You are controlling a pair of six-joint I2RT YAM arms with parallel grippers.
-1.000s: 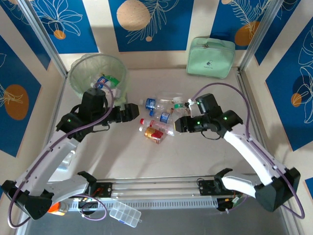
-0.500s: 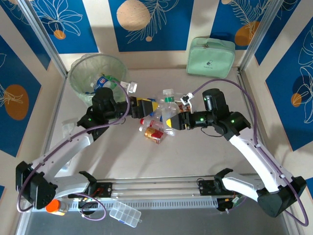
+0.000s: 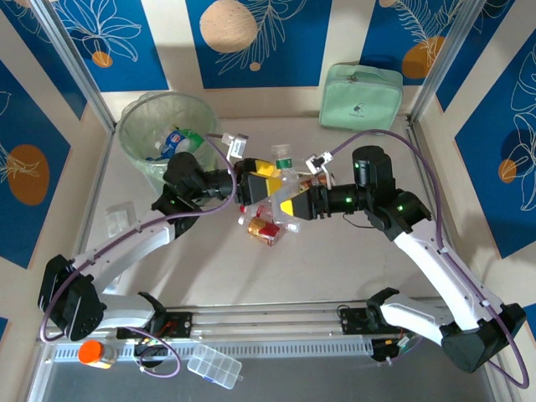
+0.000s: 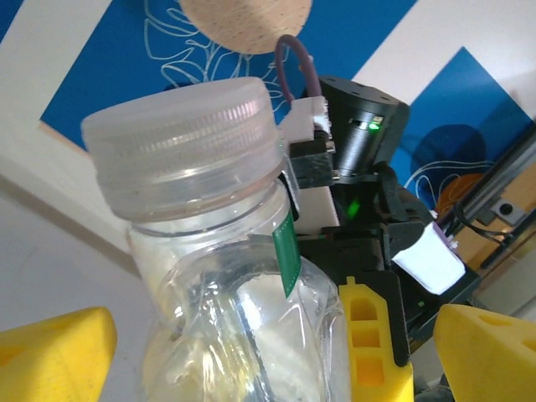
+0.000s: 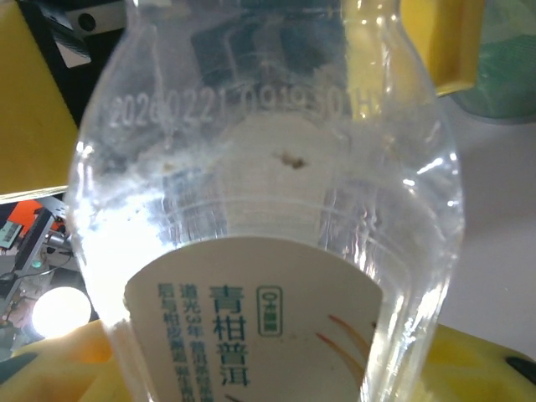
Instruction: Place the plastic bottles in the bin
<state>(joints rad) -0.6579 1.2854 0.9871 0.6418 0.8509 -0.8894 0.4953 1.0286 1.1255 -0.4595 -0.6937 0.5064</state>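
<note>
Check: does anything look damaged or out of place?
The clear bottle in the right gripper looks crumpled below its neck. The open left gripper flanks it too. A red-labelled bottle lies tipped on the table.

right wrist: bottle (image 5: 268,209) is running off the top and bottom edges | left wrist: its base is running off the bottom | top: right gripper (image 3: 287,203) is covering part of the bottle pile (image 3: 264,228)

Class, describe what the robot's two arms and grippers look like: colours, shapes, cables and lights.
The left arm and right arm have white links, black joint housings and a purple cable looping alongside. A green light glows near the right wrist. The left gripper and right gripper are black with yellow fingers.
</note>
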